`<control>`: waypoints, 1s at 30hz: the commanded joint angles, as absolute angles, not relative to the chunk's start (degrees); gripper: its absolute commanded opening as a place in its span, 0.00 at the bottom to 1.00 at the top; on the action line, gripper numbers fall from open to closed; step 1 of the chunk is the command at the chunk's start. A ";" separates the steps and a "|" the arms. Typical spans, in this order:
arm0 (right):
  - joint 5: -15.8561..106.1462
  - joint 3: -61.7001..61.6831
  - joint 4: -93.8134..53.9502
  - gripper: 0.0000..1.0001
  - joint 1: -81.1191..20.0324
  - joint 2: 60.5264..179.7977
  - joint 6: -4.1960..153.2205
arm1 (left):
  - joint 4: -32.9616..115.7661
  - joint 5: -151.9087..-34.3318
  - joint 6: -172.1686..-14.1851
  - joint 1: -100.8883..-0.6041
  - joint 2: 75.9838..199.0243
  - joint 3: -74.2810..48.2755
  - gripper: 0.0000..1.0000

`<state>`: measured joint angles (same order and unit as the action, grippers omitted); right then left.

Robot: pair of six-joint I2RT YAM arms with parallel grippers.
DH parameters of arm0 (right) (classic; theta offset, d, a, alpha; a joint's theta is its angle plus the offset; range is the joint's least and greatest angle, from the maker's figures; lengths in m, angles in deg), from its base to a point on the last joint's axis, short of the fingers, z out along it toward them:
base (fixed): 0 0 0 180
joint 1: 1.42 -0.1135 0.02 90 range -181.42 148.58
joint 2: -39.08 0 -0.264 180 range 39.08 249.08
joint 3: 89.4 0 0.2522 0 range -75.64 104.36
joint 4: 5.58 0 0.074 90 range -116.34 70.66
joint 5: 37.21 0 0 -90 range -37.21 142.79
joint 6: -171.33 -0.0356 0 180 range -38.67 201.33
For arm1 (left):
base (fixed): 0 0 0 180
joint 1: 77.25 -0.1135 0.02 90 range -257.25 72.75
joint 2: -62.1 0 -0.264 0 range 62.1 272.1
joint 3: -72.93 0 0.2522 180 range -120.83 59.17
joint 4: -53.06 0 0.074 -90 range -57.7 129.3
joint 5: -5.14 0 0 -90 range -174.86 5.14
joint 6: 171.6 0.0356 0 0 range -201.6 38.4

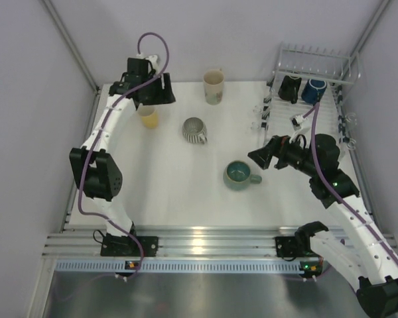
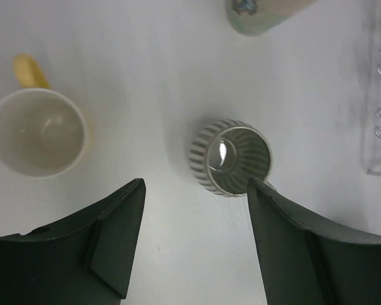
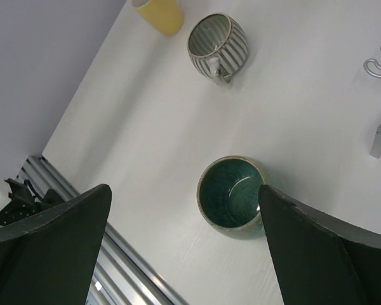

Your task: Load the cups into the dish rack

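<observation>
We are holding the left jaws wide apart and empty near the far left corner of the table (image 1: 179, 199), the grey mug (image 2: 232, 155) showing between them and the yellow mug (image 2: 38, 130) off to one side. The right jaws are gaping empty too, the teal mug (image 3: 230, 194) sitting just beside one of them. Dropping straight down, we are risking that jaw clipping the rim and tipping the mug. The rack (image 1: 318, 54) is waiting in the far right corner.
</observation>
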<state>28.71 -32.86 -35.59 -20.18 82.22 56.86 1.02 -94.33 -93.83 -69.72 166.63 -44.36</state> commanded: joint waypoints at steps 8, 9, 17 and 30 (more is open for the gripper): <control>28.97 -31.35 -35.77 0.99 -20.93 81.18 56.98 | 1.33 -93.82 -103.91 -61.43 170.73 -35.76 0.66; 28.97 -31.35 -35.77 0.99 -20.93 81.09 56.89 | 1.42 -96.00 -103.92 -61.34 171.51 -35.84 0.66; 28.79 -31.61 -36.12 0.99 -20.93 80.39 56.19 | 3.61 -95.85 -105.59 -59.76 177.49 -36.72 0.68; 28.97 -31.17 -38.68 0.99 -20.93 79.59 56.02 | 4.41 -94.79 -106.65 -59.76 180.14 -34.70 0.37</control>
